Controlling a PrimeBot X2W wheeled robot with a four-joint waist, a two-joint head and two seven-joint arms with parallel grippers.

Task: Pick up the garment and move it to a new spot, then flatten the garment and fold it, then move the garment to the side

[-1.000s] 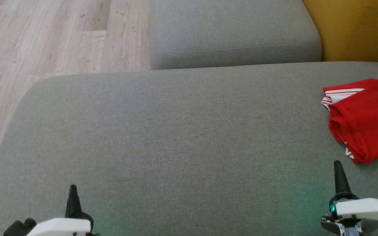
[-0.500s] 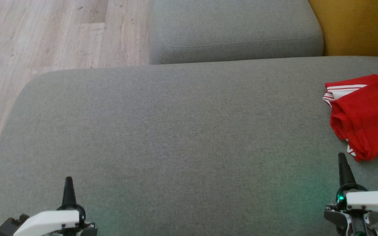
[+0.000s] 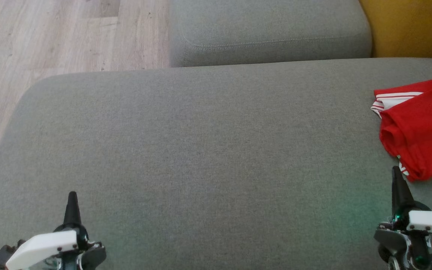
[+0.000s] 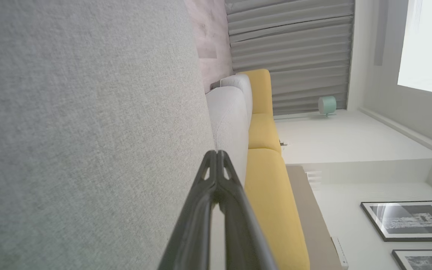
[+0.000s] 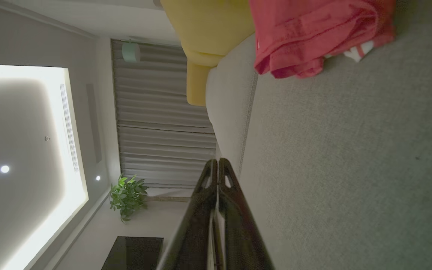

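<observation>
— Starting at the right gripper (image 3: 398,183): fingers pressed together, nothing between them, tip pointing to 12 o'clock from the 5 o'clock corner of the head view.

— Noted. Same for the left gripper (image 3: 72,200) at 7 o'clock: pinched closed, empty, well apart from anything worth grabbing.

— Moving outward: red garment (image 3: 422,127) with white stripes, bunched in loose layers on the grey seat cushion (image 3: 201,150), just beside the right tip at 1 o'clock, running off the frame at 3 o'clock.

— Touching the tip or not?

— Cannot tell. Very close, perhaps with a sliver of cushion between.

— Risks, then?

— First, going in with fingers closed: likely to shove the cloth toward 3 o'clock instead of pinching it, rumpling the layers further.

— Second?

— Pinching only the top layer, then lifting: likely to peel the bundle open and trail the rest. Looks soft and thin, so probably prone to slipping from a shallow bite.

— And the far side?

— Hidden past the frame, so no judging the remaining cushion there. Pushing blind could tip the cloth over an unseen rim. Worth minding the yellow cushion (image 3: 411,26) at 1 o'clock too: seemingly little room to swing.

— Any help from the left arm?

— Too distant for now. Would need a long reach toward 3 o'clock, risking a tangle with the right arm.
</observation>
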